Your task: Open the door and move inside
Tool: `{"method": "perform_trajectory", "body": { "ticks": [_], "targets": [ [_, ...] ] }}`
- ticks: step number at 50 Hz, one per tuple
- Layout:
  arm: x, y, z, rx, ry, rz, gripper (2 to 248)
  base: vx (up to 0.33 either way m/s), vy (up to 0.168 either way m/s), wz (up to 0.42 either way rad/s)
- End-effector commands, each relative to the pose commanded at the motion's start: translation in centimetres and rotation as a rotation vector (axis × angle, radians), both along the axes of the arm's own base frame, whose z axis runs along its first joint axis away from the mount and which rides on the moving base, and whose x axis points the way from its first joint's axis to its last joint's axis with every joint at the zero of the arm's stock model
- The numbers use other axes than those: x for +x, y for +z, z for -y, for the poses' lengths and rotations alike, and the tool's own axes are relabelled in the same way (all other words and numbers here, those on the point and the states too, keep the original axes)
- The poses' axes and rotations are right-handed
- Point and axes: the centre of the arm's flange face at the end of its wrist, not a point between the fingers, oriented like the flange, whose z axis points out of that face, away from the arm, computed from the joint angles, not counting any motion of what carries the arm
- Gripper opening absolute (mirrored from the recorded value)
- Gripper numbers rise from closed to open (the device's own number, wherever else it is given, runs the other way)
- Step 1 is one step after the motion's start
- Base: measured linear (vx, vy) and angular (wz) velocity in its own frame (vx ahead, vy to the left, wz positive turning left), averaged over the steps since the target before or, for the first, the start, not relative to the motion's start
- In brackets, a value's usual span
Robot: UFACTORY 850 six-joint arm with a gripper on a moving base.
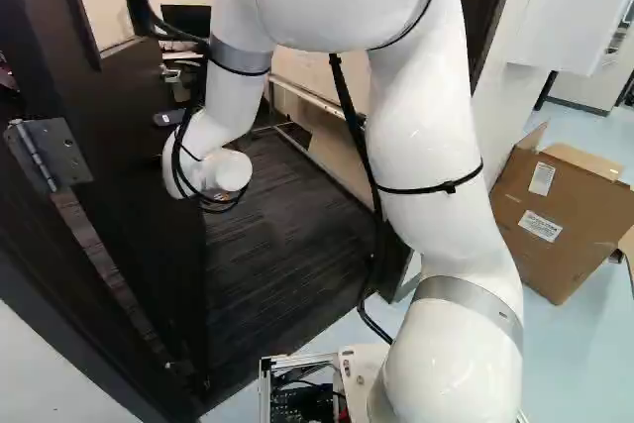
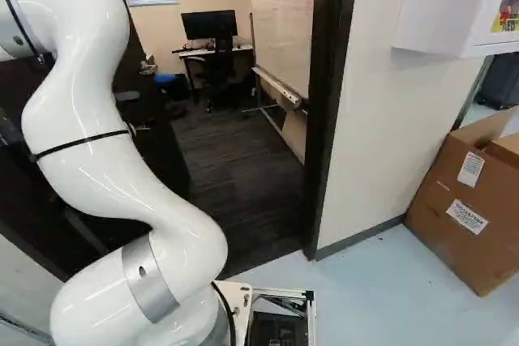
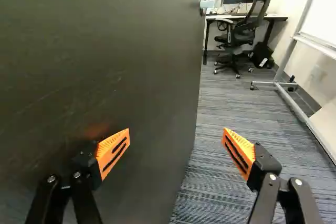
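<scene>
Striped carpet (image 3: 236,108) opens beyond the dark door (image 3: 105,66), whose free edge shows between the released, wide-spread jaws.

You see the arm (image 2: 89,151) run off the right base view's left edge; the wrist view crops the door (image 3: 105,51) and whiteboard (image 3: 324,17).

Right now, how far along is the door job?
Done, by the look of it: the door stands open, carpet showing past its edge.
In hand: the arm reaches in beside the door, gripper open, holding nothing.
Left: moving inside; the base is short of the carpet, over pale floor.
</scene>
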Motion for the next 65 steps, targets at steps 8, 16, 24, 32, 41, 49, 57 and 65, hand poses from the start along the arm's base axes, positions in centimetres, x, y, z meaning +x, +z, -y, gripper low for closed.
{"method": "perform_trajectory", "body": {
  "ticks": [8,16,24,32,41,49,57,65],
  "targets": [
    [-0.9,0.1,-0.1,-0.009,0.035,0.009,247,0.000,0.000,0.000],
    [-1.6,0.2,-0.1,-0.015,0.060,0.015,247,0.000,0.000,0.000],
    [-2.2,0.3,-0.1,-0.020,0.076,0.016,247,0.000,0.000,0.000],
    [-2.8,0.3,0.0,-0.024,0.091,0.017,247,0.000,0.000,0.000],
    [-3.5,0.4,0.0,-0.030,0.112,0.020,247,0.000,0.000,0.000],
    [-4.2,0.4,-0.2,-0.038,0.142,0.025,247,0.000,0.000,0.000],
    [-4.8,0.5,-0.4,-0.047,0.176,0.032,247,0.000,0.000,0.000],
    [-5.5,0.5,-0.7,-0.055,0.210,0.039,247,0.000,0.000,0.000]
  ]
}}
